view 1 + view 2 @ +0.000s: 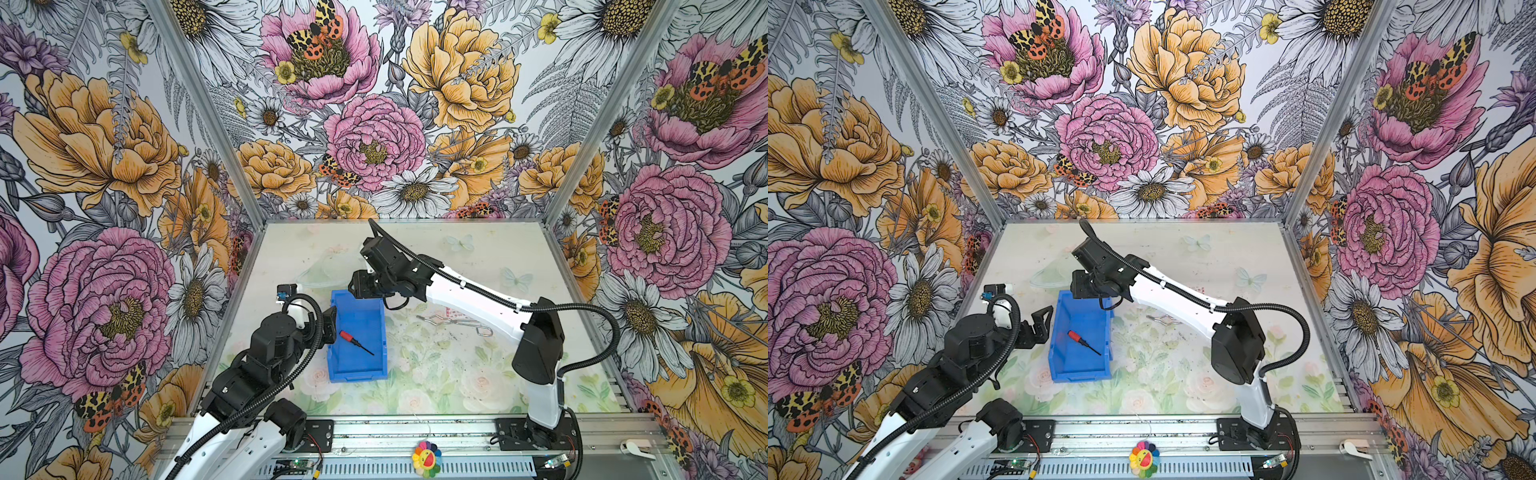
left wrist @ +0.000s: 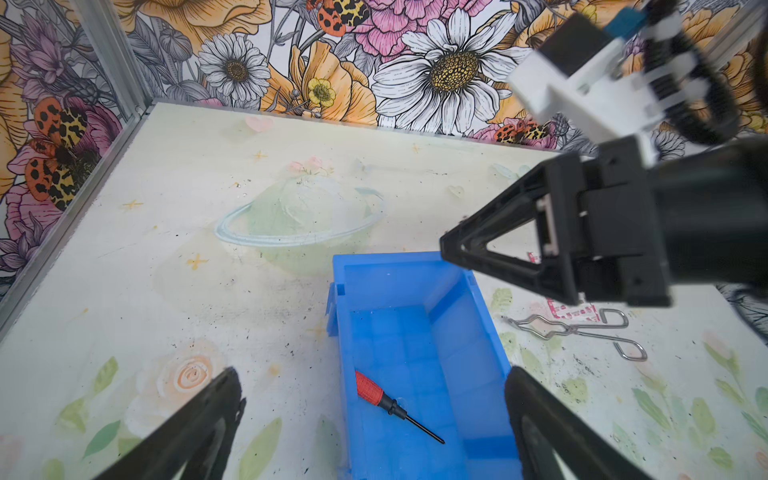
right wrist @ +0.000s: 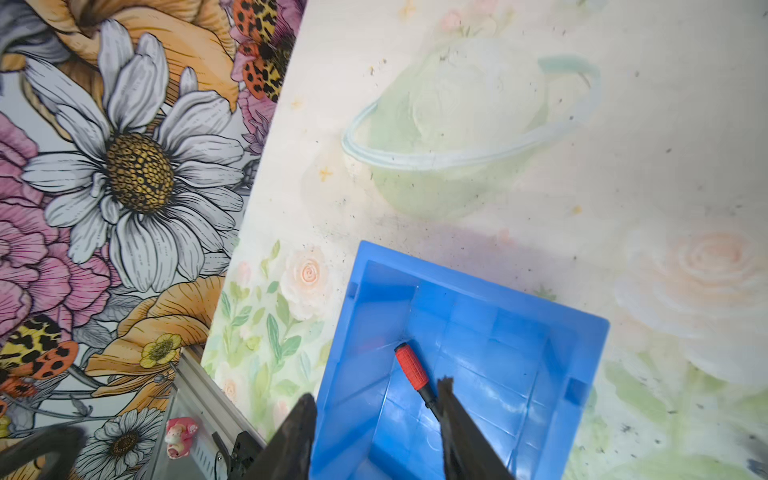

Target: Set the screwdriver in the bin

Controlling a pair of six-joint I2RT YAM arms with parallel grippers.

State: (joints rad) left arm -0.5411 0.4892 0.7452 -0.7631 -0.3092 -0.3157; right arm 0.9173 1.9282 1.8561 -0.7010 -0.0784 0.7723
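Note:
The screwdriver (image 1: 353,341) (image 1: 1081,340), with its red handle and thin black shaft, lies flat on the floor of the blue bin (image 1: 357,376) (image 1: 1079,376). Nothing is touching it. My right gripper (image 1: 358,286) hangs over the bin's far end, and the right wrist view shows this gripper (image 3: 376,390) open and empty. From there one finger hides the shaft of the screwdriver (image 3: 413,370) below. My left gripper (image 1: 331,324) (image 2: 372,376) stands open by the bin's left wall (image 2: 338,332), looking down at the screwdriver (image 2: 390,401).
Silver wire tongs (image 1: 455,324) (image 2: 577,330) lie on the table to the right of the bin, over a small red-and-white packet (image 2: 573,311). Flowered walls close in the table on the left, back and right. A metal rail with the arm bases runs along the front.

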